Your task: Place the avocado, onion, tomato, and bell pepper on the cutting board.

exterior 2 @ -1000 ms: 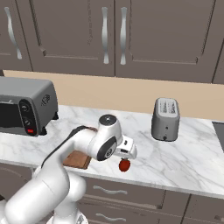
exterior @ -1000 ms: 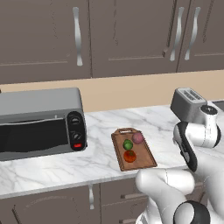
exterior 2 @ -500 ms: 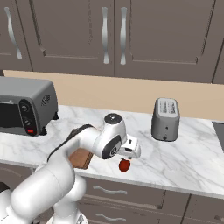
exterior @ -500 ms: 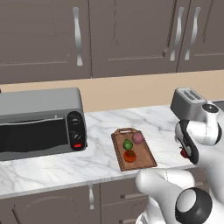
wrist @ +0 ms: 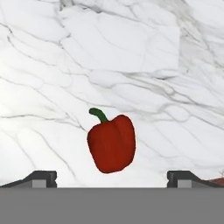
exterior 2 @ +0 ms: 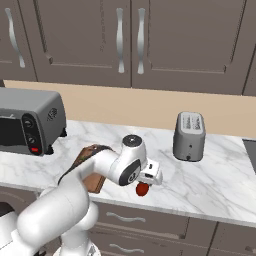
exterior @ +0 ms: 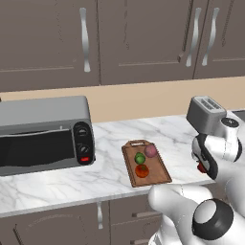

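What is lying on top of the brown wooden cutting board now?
On the brown wooden cutting board lie the green avocado, the pinkish-purple onion and the orange-red tomato. In the right base view the white arm covers most of the board.

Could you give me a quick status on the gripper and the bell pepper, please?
Gripper open above bell pepper, not gripping. Pepper lies on counter, off cutting board. Nothing in the way.

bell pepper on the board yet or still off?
Off. The bell pepper lies on the bare marble counter, under the open gripper; the cutting board holds the avocado, onion and tomato.
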Controlling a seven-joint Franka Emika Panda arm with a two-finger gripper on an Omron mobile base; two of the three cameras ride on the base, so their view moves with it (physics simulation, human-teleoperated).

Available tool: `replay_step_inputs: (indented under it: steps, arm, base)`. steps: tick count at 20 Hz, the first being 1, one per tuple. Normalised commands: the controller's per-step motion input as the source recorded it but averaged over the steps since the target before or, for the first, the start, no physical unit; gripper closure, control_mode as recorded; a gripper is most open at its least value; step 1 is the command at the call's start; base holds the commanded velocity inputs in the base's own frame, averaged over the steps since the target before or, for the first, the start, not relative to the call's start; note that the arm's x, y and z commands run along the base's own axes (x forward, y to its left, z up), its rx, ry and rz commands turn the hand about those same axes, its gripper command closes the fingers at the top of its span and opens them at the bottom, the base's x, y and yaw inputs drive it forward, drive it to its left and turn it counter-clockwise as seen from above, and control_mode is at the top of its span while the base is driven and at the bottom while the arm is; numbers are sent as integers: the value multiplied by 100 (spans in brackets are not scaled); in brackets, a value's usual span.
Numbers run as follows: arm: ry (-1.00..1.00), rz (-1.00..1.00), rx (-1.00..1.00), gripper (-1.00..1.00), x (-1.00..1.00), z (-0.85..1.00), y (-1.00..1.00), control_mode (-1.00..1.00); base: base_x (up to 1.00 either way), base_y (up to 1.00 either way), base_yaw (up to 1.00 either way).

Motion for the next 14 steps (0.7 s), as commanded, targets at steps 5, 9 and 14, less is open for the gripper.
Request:
replay_step_inputs:
  steps: [5, 9, 14]
  arm:
    - [0, 0, 0, -100, 0, -25, 0, -100]
    - [0, 0, 0, -100, 0, -24, 0, -100]
    - [0, 0, 0, -100, 0, -18, 0, -100]
  base:
    - [0, 0, 0]
    - [0, 0, 0]
    - [0, 0, 0]
